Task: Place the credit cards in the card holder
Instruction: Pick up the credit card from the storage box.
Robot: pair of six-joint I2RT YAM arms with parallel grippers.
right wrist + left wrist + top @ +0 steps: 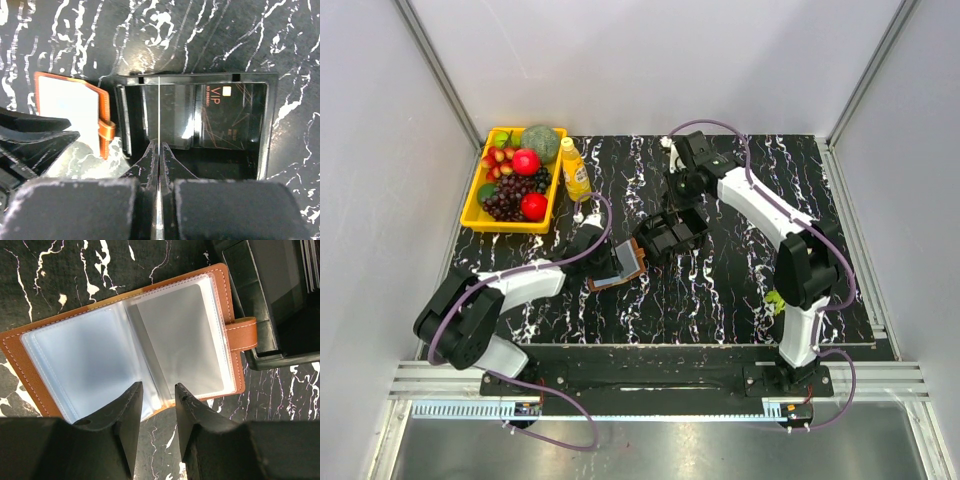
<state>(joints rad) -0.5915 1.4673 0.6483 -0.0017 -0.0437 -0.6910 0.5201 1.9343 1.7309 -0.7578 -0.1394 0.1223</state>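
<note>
The brown card holder (pixel 175 335) lies open on the black marbled table, its clear sleeves facing up and its strap to the right. It also shows in the top view (pixel 620 268) and the right wrist view (pixel 67 107). My left gripper (pixel 157 390) is open, its fingertips at the holder's near edge by the fold. My right gripper (pixel 158 145) is shut on a credit card (pixel 158 110), seen edge-on as a thin white line, above the black tray (pixel 270 125). A dark VIP card (pixel 230 115) lies in that tray.
The black tray (pixel 670 232) sits right beside the holder, touching its strap side. A yellow basket (pixel 472 205) of fruit and a yellow bottle (pixel 574 170) stand at the back left. A small green object (pixel 775 298) lies by the right arm.
</note>
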